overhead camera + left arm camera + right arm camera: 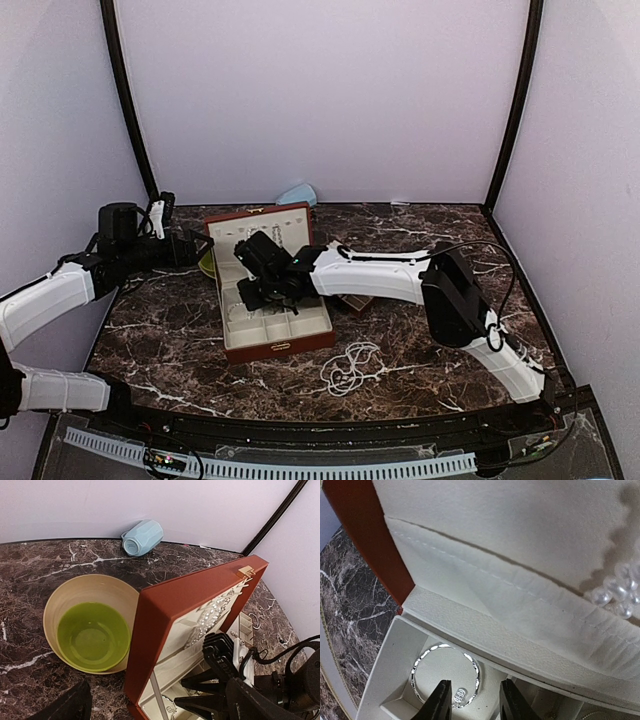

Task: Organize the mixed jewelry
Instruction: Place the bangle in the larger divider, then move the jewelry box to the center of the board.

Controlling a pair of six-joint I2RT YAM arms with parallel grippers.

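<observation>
Both parted and empty, left hand [195,247], right hand [470,700] over bangle [414,672], dark marble table [160,330], pale walls [320,90]

bangle [441,646] in case [283,346] compartment | bowl [75,592] left of case | bead strand [348,368] on table [180,340] before case

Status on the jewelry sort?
Right end effector open over bangle lying in case compartment. Left end effector open, beside case lid. Bead strand on table, unsorted. Nothing in the way.
</observation>
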